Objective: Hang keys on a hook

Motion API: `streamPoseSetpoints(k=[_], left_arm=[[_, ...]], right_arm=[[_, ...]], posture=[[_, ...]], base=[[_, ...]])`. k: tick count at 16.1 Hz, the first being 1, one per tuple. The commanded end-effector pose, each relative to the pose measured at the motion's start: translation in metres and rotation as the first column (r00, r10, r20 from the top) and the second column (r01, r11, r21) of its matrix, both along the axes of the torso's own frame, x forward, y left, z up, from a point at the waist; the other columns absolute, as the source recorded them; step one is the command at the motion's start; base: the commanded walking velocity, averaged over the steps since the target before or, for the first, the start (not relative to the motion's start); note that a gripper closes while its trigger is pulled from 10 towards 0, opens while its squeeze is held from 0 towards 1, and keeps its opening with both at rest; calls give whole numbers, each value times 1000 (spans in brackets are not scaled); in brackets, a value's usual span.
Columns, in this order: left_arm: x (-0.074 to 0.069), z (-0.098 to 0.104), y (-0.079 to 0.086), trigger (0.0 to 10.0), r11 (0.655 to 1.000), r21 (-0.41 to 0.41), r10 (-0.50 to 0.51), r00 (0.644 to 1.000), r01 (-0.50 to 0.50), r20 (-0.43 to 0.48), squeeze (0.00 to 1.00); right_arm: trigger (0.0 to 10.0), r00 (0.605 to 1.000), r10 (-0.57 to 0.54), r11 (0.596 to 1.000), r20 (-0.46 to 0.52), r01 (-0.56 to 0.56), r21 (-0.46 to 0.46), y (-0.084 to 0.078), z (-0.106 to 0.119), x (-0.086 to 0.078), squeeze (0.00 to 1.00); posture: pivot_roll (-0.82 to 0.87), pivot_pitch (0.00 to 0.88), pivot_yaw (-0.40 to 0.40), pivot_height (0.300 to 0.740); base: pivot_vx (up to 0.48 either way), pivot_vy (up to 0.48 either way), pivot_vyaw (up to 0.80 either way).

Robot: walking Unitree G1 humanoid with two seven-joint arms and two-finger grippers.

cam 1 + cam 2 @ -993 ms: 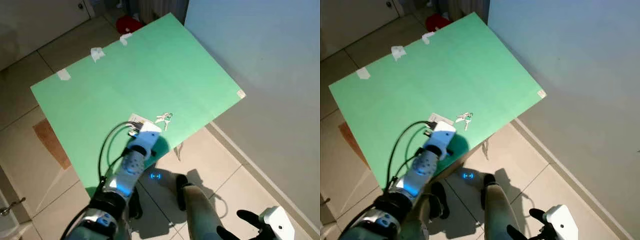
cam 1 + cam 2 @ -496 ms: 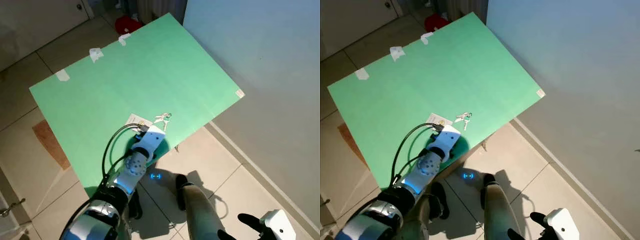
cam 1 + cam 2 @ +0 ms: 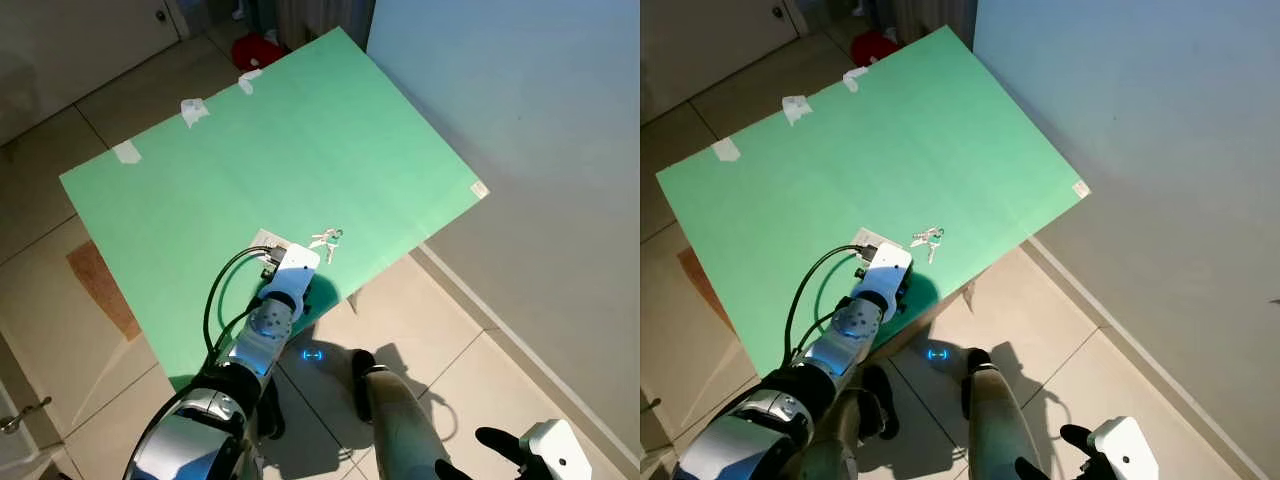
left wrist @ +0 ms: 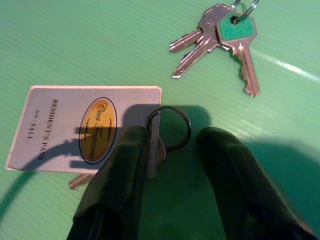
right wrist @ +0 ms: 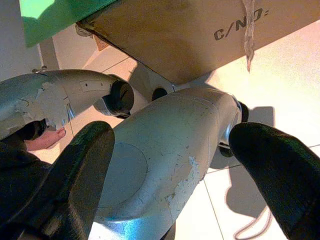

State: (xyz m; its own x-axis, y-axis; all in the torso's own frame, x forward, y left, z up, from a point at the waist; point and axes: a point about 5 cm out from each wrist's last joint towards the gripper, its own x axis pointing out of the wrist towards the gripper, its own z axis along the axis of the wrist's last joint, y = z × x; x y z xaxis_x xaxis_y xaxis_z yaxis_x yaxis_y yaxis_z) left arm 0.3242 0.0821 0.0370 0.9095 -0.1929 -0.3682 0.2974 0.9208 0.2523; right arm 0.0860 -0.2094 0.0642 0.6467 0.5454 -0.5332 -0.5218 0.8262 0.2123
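Keys on a green board over tiled floor, beside a pale wall.
My left gripper straddles a ring by the card, fingers apart; keys lie near; right gripper hangs wide.

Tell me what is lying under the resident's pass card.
Under the resident's pass card a key tip pokes out near the left tool. The rest of that key is hidden by the card, which lies on the green board.
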Motion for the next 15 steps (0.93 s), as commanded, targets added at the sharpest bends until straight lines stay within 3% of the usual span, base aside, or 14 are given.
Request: streamPoseSetpoints(k=[1,4,5,8,12,14,15], left_arm=[[-22,-31,4,10000,999,-23,19,985,-23,-172,0],[-25,-39,11,10000,986,-124,72,953,-113,-293,0],[-25,-39,13,0,985,-138,59,951,-105,-303,0],[-23,-37,17,0,990,-110,53,961,-85,-270,0],[-18,-29,13,0,991,-132,7,979,-34,-203,0],[-13,-19,10,0,989,-147,-13,992,-5,-123,0],[-7,-4,5,0,988,-152,-42,999,38,-23,0]], right_arm=[[10000,999,-10,1000,-40,10,-5,-2,-3,-6,0],[10000,999,-10,1000,-42,10,-7,-3,-3,-6,0],[10000,999,-10,1000,-43,10,-7,-3,-3,-7,0],[10000,999,-11,1000,-43,11,-6,-3,-2,-9,0],[10000,999,-9,1000,-44,9,-4,-1,-1,-9,0],[10000,999,-7,1000,-42,7,-5,0,1,-7,0],[10000,999,-10,1000,-42,10,-8,-1,1,-7,0]], posture=[[-480,388,-35,740],[-480,391,-37,740],[-481,393,-36,740],[-478,397,-35,740],[-475,400,-36,740],[-481,401,-40,740],[-481,402,-39,740]], base=[[0,0,0],[0,0,0],[0,0,0],[0,0,0],[0,0,0],[0,0,0],[0,0,0]])
